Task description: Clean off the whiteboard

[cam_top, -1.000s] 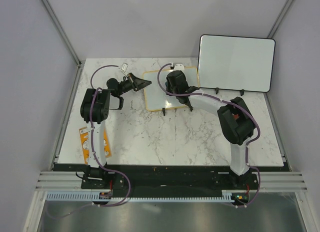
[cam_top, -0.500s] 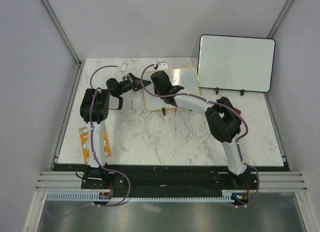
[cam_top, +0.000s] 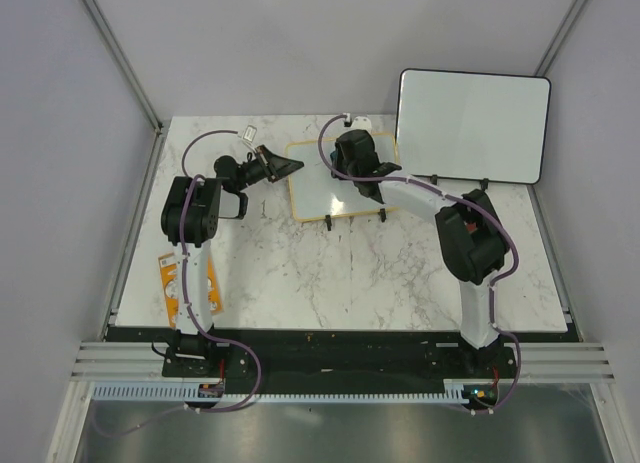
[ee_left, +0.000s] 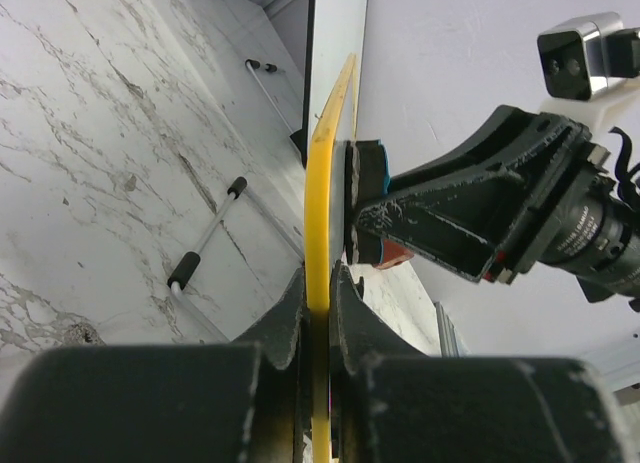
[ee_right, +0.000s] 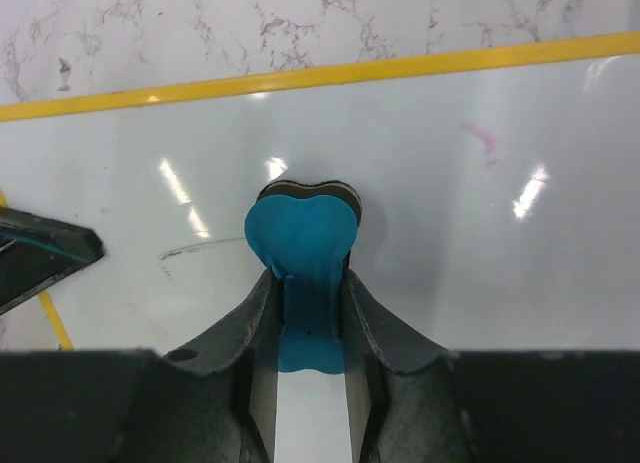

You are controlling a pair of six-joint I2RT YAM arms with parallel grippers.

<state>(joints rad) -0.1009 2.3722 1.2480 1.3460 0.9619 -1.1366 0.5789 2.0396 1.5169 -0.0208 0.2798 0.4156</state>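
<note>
Board: the small rectangular whiteboard with a thin yellow-orange frame (cam_top: 312,191) sits toward 12 o'clock on the white marble worktop (cam_top: 300,273), with its black feet along its 6 o'clock edge.
Left grip: the left end effector (cam_top: 288,166) is pressed together on the board's 9 o'clock edge. The wrist view shows the yellow frame (ee_left: 320,173) pinched between its fingers (ee_left: 318,283).
Right grip: the right end effector (ee_right: 305,283) pinches a blue felt eraser (ee_right: 300,238), held flat against the white surface near the board's 12 o'clock edge.
Marks: a faint pink smudge (ee_right: 478,138) lies at 2 o'clock of the eraser, and a thin grey arc (ee_right: 195,251) at 9 o'clock.
Around: a larger black-framed whiteboard (cam_top: 472,125) stands at 2 o'clock of the small one. Orange-and-white packets (cam_top: 172,283) lie at 8 o'clock by the worktop's edge, and the left arm's small wrist camera is at 10 o'clock.
In the way: from above, the right arm (cam_top: 420,195) crosses the board's 3 o'clock half and hides it.
Change: half a second ago the eraser was over the board's 9 o'clock part, close to the left end effector. It now sits further toward 3 o'clock. The left grip is unchanged.
</note>
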